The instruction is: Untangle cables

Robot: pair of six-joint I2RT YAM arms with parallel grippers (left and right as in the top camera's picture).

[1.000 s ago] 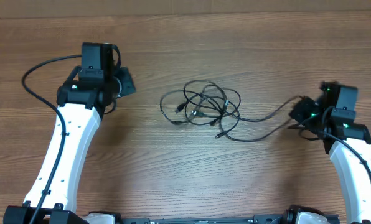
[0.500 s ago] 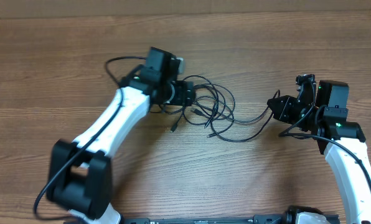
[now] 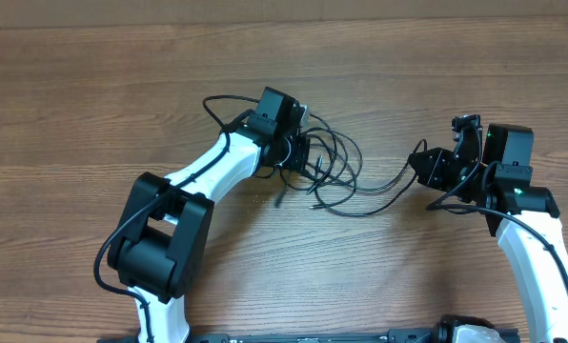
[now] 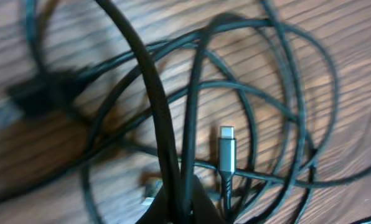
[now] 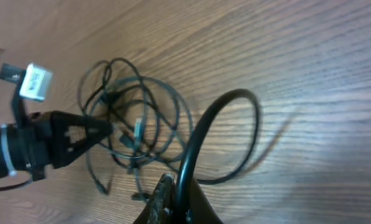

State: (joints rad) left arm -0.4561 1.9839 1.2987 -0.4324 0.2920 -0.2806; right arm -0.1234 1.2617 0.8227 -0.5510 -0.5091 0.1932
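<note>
The cables (image 3: pixel 334 167) are thin black cords in a loose tangle of loops at the table's middle. My left gripper (image 3: pixel 298 151) is at the tangle's left side. In the left wrist view my left gripper (image 4: pixel 182 208) is shut on black strands (image 4: pixel 157 106), with a metal-tipped plug (image 4: pixel 226 146) lying just beyond. My right gripper (image 3: pixel 419 164) is right of the tangle. In the right wrist view my right gripper (image 5: pixel 176 202) is shut on one strand (image 5: pixel 201 134) that arcs up and loops back to the tangle (image 5: pixel 132 121). The left gripper (image 5: pixel 79 134) also shows there.
The table (image 3: pixel 93 76) is brown wood, with its back edge along the top. The left arm's thicker black cable (image 3: pixel 217 100) loops up behind its wrist. The left arm (image 3: pixel 184 186) stretches diagonally over the table's left-middle, and the right arm (image 3: pixel 532 238) stands at the right.
My left arm has swung from the far left to the tangle and closed on strands, shifting the loops slightly. My right gripper moved left with its strand, then held still.
</note>
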